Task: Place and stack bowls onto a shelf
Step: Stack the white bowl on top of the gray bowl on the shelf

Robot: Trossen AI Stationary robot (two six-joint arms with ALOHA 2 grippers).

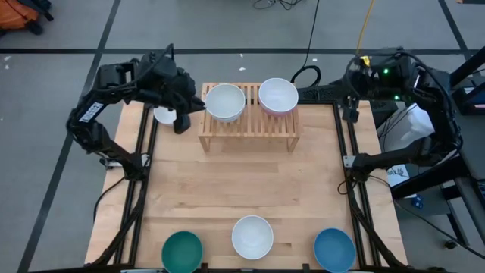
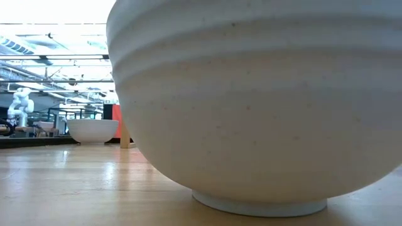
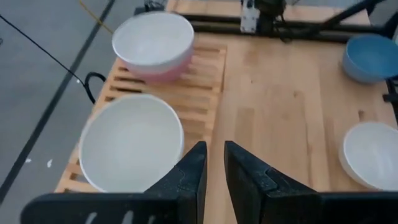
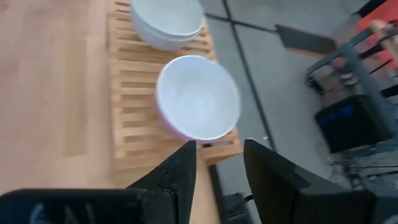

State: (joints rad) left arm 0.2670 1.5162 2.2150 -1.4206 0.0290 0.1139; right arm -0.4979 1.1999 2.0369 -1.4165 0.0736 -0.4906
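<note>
The shelf [image 1: 248, 130] stands at the table's far middle. On its left part sits a stack of white bowls [image 1: 225, 102]; on its right part a white bowl rests inside a pink bowl [image 1: 278, 96]. My left gripper [image 1: 182, 120] hovers just left of the shelf, its fingers [image 3: 214, 177] slightly open with nothing between them. Beside it, a white bowl [image 1: 163, 115] sits on the table. My right gripper [image 4: 217, 168] is open and holds nothing; it hangs off the shelf's right end, near the pink bowl [image 4: 171, 127].
Along the table's near edge stand a teal bowl [image 1: 182, 252], a white bowl [image 1: 252, 236] and a blue bowl [image 1: 334, 250]. The white one fills the low view [image 2: 251, 100]. Bare wood lies between these and the shelf. Black frame rails [image 1: 356, 189] run along both sides.
</note>
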